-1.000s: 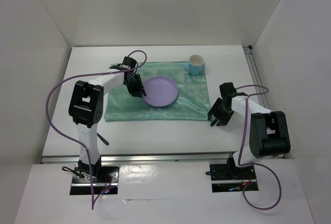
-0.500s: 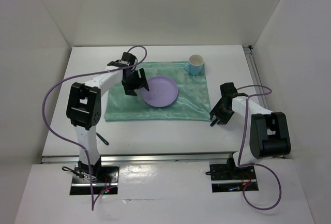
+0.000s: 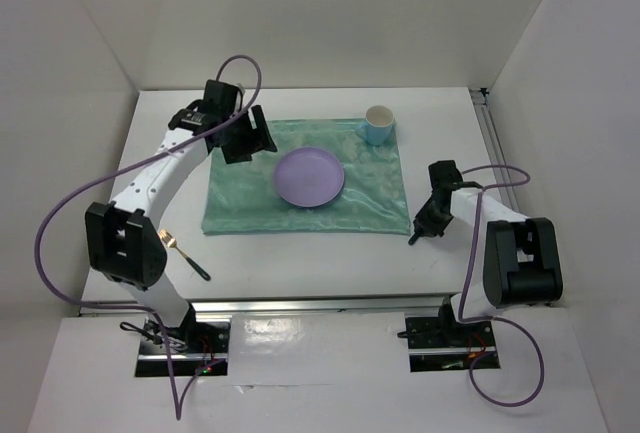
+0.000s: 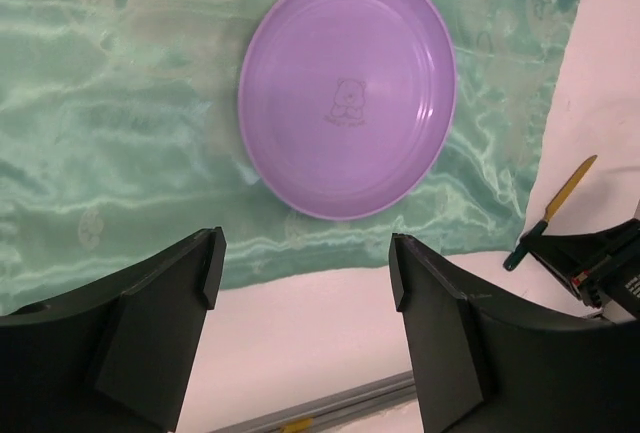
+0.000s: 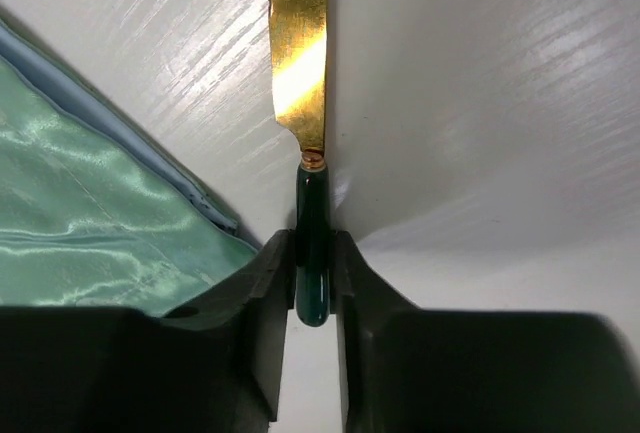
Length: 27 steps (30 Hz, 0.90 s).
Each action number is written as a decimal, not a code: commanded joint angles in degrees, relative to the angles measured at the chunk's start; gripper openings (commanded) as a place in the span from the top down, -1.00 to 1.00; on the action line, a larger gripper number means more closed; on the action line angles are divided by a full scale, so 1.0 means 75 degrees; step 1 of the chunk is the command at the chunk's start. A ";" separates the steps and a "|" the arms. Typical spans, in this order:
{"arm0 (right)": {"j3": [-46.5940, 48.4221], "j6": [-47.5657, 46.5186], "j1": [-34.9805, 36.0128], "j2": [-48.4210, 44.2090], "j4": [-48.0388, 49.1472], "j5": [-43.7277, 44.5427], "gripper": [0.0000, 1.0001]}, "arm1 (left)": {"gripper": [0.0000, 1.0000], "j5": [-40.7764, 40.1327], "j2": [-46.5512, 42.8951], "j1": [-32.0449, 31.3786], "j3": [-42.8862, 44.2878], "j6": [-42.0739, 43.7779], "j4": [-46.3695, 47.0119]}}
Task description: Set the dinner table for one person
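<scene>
White walls box in the large flat white dinner table (image 3: 300, 263), which carries a teal-green satin cloth (image 3: 240, 203) marking the place, a round purple plate (image 3: 310, 175) centred on it. The right gripper (image 5: 312, 278) clamps the dark green handle of a gold-bladed knife (image 5: 300, 63), low just right of the cloth, seemingly its proper spot. The left gripper (image 4: 305, 283) hangs spread and empty above the cloth

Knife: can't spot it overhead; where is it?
Right wrist view: the knife is clamped by its handle in the right pincer, right of the green cloth.
</scene>
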 commanded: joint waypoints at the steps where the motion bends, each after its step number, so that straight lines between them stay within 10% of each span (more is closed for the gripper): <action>1: -0.0144 -0.0057 -0.0049 0.0257 0.0195 0.0554 0.71 | -0.67 -0.0117 -0.0621 0.0265 -0.0358 0.0148 -0.0342; 4: 0.0253 -0.0186 -0.0049 -0.0070 -0.0133 0.0871 1.00 | -0.65 -0.0117 -0.1078 0.0559 -0.0535 0.0148 -0.0506; 11: 0.1845 -0.2183 0.0032 -0.0540 -0.0253 -0.0212 1.00 | -0.62 -0.0441 -0.1945 0.1203 -0.2067 -0.0083 -0.1044; 27: 0.4273 -0.3385 0.1755 0.2740 -0.0545 -0.1554 1.00 | -0.47 -0.1359 -0.2368 0.1730 -0.3559 -0.0673 -0.1327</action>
